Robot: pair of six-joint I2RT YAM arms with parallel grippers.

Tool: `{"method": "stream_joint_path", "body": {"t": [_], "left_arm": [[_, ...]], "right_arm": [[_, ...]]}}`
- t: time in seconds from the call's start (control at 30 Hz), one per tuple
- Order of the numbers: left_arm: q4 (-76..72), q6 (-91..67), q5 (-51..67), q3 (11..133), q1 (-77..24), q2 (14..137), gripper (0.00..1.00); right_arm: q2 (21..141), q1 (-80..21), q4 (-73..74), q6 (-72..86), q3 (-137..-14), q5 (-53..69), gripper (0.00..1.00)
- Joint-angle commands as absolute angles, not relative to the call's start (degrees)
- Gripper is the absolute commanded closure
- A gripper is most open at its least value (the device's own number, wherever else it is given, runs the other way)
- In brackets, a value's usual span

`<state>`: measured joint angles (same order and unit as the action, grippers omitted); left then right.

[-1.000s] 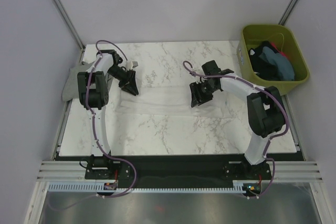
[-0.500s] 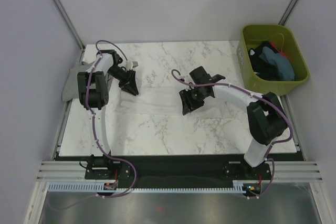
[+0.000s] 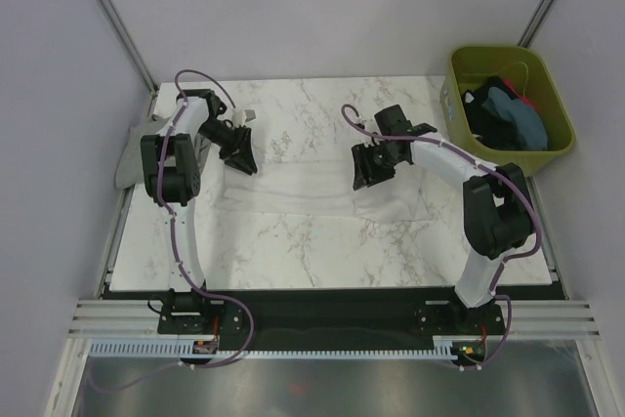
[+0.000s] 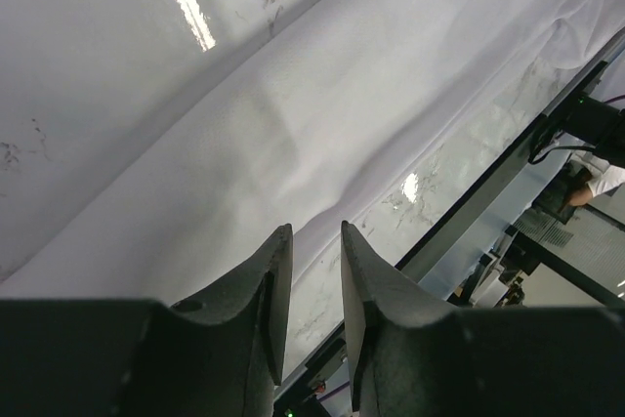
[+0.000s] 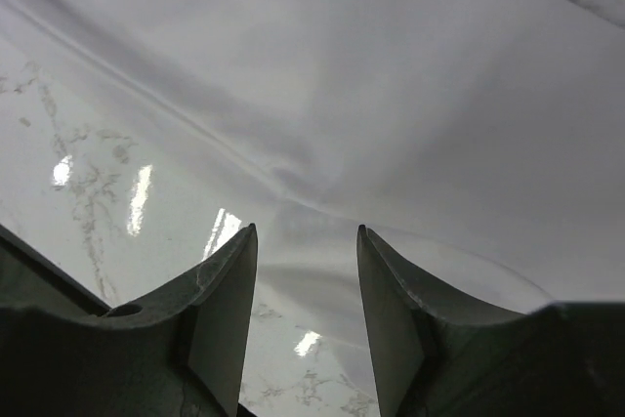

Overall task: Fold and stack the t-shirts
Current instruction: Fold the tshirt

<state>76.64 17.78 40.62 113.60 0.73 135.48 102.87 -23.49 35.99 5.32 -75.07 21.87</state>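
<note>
The white t-shirt (image 3: pixel 303 192) lies folded into a long strip across the middle of the table. It covers part of the left wrist view (image 4: pixel 322 124) and the right wrist view (image 5: pixel 391 95). My left gripper (image 3: pixel 244 161) is at the strip's left end, its jaws a narrow gap apart with nothing between them (image 4: pixel 312 229). My right gripper (image 3: pixel 364 175) hovers over the strip's right part, open and empty, with the cloth's edge below it (image 5: pixel 305 229). A grey t-shirt (image 3: pixel 132 158) lies at the table's left edge. A blue-teal shirt (image 3: pixel 518 116) and a dark one (image 3: pixel 485 122) lie in the bin.
The olive-green bin (image 3: pixel 455 95) stands off the table's back right corner. Grey walls enclose the back and both sides. The marble table (image 3: pixel 293 251) has a black front edge near the arm bases.
My right gripper swung left and nearer along the strip, then came back right and a little farther away. My left gripper stayed at the strip's left end.
</note>
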Motion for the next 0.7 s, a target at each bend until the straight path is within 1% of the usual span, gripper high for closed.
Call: {"method": "stream_joint_path", "body": {"t": [0.0,0.1,0.23,0.5,0.67], "left_arm": [[82.9,16.3,40.6,113.8,0.7,132.1,0.66],[82.9,16.3,40.8,113.9,0.7,132.4,0.66],[82.9,16.1,41.0,114.8,0.7,133.0,0.66],[82.7,15.8,41.1,116.3,0.7,134.1,0.66],[82.1,15.3,40.9,117.0,0.7,133.1,0.65]], "right_arm": [[105.5,-20.3,35.9,3.1,-76.7,20.7,0.47],[105.3,-19.2,37.1,2.0,-75.2,20.6,0.47],[101.7,-19.2,38.3,2.8,-70.6,21.6,0.47],[91.9,-19.5,42.0,3.6,-60.8,23.2,0.47],[86.9,-19.7,43.6,2.5,-58.2,23.0,0.47]]}}
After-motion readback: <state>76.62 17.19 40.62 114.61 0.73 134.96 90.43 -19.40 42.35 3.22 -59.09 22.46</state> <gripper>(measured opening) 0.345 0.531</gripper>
